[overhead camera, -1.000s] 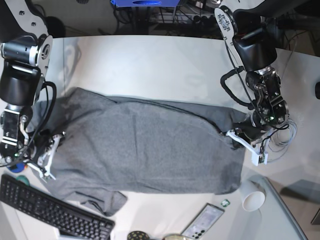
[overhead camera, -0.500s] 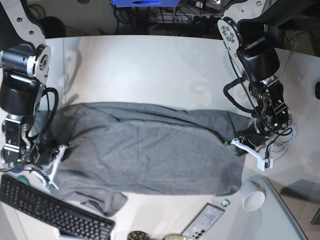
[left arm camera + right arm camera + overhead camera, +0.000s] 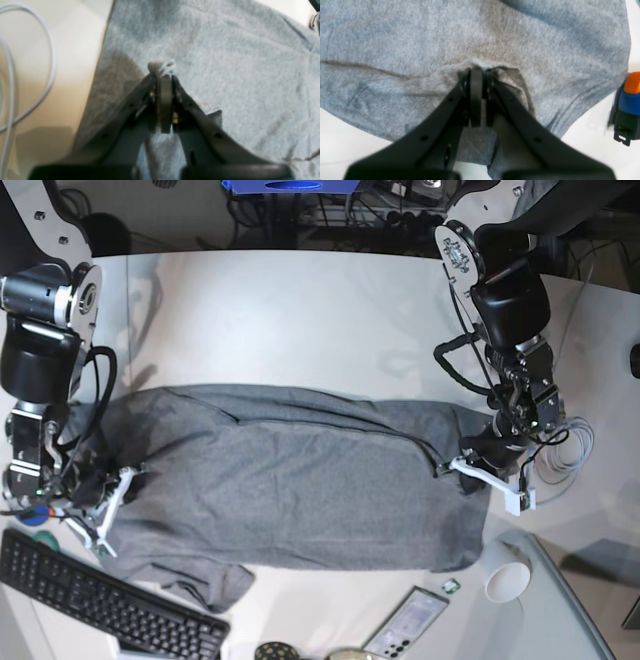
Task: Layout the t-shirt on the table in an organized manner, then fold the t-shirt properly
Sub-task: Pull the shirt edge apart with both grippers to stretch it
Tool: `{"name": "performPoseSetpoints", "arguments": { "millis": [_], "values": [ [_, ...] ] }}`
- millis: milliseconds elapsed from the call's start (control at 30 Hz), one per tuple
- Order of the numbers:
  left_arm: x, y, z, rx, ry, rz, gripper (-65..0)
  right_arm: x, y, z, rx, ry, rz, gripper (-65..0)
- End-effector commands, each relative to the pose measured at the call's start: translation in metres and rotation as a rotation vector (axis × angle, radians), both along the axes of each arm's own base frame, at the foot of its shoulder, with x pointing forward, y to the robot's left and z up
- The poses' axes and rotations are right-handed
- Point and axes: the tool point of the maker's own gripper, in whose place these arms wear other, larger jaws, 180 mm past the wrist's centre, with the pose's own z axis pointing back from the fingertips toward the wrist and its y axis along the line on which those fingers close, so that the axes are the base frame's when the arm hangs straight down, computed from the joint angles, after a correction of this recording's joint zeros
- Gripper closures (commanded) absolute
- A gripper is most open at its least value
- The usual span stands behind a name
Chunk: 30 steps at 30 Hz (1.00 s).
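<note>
White table (image 3: 300, 310) carries t-shirt (image 3: 290, 480), stretched between both sets of jaws.

Left gripper (image 3: 162, 68): jaws clamped on small tuft of cloth at tips.

Right gripper (image 3: 477, 68): jaws pinched on fabric ridge.

Risk, judged: thin pinches may slip under tension; cable (image 3: 570, 445) just beside left jaws could snag.

Writing: none legible.
</note>
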Motion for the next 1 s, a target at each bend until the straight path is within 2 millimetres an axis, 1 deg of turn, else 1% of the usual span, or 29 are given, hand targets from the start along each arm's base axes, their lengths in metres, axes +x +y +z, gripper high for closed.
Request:
{"name": "performPoseSetpoints", "arguments": {
  "millis": [0, 33, 100, 200, 233, 267, 333, 367, 400, 433, 467, 500, 533, 567, 633, 733, 767, 800, 833, 900, 933, 967],
  "values": [
    [0.016, 0.006, 0.021, 0.003, -0.078, 0.012, 0.0, 0.022, -0.005, 0.024, 0.007, -0.081, -0.01, -4.7],
    [0.019, 0.006, 0.024, 0.002, -0.093, 0.015, 0.0, 0.021, -0.005, 0.024, 0.007, -0.081, -0.012, -7.7],
    [0.021, 0.008, 0.027, 0.002, -0.108, 0.023, 0.0, 0.022, -0.006, 0.025, 0.005, -0.084, -0.012, -16.7],
    [0.023, 0.011, 0.032, 0.009, -0.124, 0.029, 0.0, 0.021, -0.022, 0.028, -0.003, -0.09, -0.041, -30.9],
    [0.024, 0.013, 0.035, 0.013, -0.13, 0.03, -6.6, 0.021, -0.03, 0.03, 0.008, -0.098, -0.071, -34.5],
    [0.024, 0.015, 0.038, 0.021, -0.14, 0.032, -14.6, 0.023, -0.038, 0.035, 0.019, -0.116, -0.104, -37.1],
    [0.025, 0.025, 0.051, 0.052, -0.169, 0.039, -32.3, 0.023, -0.057, 0.049, 0.026, -0.163, -0.17, -39.6],
    [0.024, 0.029, 0.056, 0.065, -0.183, 0.043, -39.0, 0.021, -0.067, 0.055, 0.016, -0.187, -0.194, -40.4],
    [0.02, 0.032, 0.059, 0.078, -0.19, 0.046, -44.8, 0.018, -0.074, 0.062, -0.003, -0.214, -0.207, -40.4],
    [0.019, 0.035, 0.065, 0.091, -0.205, 0.048, -48.5, 0.015, -0.079, 0.068, -0.025, -0.236, -0.209, -40.4],
    [0.018, 0.038, 0.073, 0.112, -0.225, 0.049, -51.8, 0.007, -0.083, 0.069, -0.054, -0.247, -0.206, -40.4],
    [0.016, 0.04, 0.08, 0.127, -0.242, 0.053, -53.2, -0.001, -0.086, 0.072, -0.082, -0.26, -0.2, -40.4],
    [0.009, 0.045, 0.085, 0.147, -0.253, 0.063, -53.3, -0.009, -0.084, 0.074, -0.102, -0.276, -0.195, -40.4],
    [0.003, 0.045, 0.09, 0.165, -0.263, 0.061, -53.3, -0.016, -0.084, 0.076, -0.121, -0.289, -0.189, -40.4],
    [-0.01, 0.038, 0.088, 0.186, -0.261, 0.048, -53.3, -0.032, -0.077, 0.075, -0.141, -0.3, -0.177, -40.4],
    [-0.034, 0.025, 0.062, 0.193, -0.199, 0.003, -53.0, -0.053, -0.068, 0.07, -0.148, -0.303, -0.175, -39.8],
    [-0.04, 0.022, 0.052, 0.186, -0.174, -0.004, -52.7, -0.06, -0.064, 0.066, -0.145, -0.295, -0.174, -39.8],
    [-0.047, 0.02, 0.04, 0.174, -0.148, -0.007, -50.0, -0.068, -0.063, 0.062, -0.141, -0.285, -0.184, -39.8],
    [-0.052, 0.019, 0.032, 0.166, -0.126, -0.01, -44.9, -0.072, -0.06, 0.061, -0.131, -0.286, -0.195, -39.8],
    [-0.058, 0.018, 0.021, 0.161, -0.094, -0.013, -30.4, -0.077, -0.055, 0.057, -0.102, -0.285, -0.227, -39.8],
    [-0.061, 0.018, 0.017, 0.159, -0.083, -0.014, -20.1, -0.083, -0.06, 0.054, -0.095, -0.279, -0.258, -39.8],
    [-0.066, 0.024, 0.014, 0.169, -0.07, -0.013, -9.5, -0.088, -0.065, 0.053, -0.087, -0.276, -0.293, -39.8]
  ]
}}
